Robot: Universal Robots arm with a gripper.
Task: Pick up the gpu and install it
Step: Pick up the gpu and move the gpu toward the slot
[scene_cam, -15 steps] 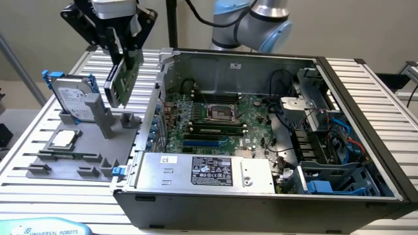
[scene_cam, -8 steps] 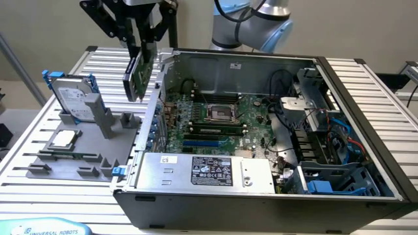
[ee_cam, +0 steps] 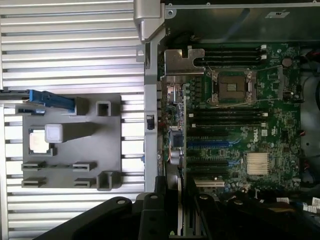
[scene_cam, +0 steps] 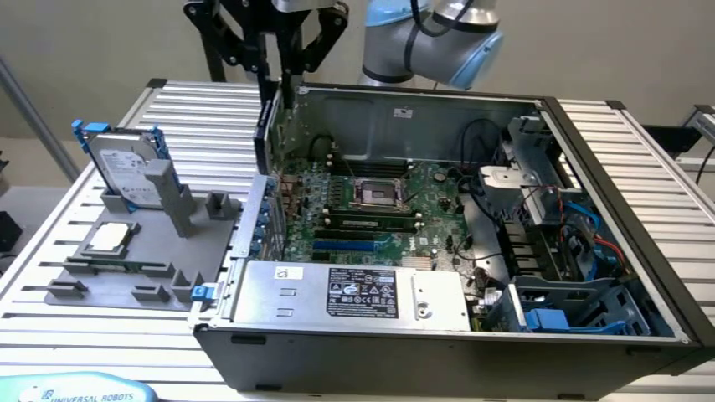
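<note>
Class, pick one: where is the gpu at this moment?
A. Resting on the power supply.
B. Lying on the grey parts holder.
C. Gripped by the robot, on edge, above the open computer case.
C: the gripper holds the gpu on edge over the case.

hand (ee_cam: 182, 192) clamped on gpu (ee_cam: 183, 125) | gpu edge-on over motherboard (ee_cam: 240, 125) | CPU (ee_cam: 37, 141) on grey holder (ee_cam: 100, 145)
</note>
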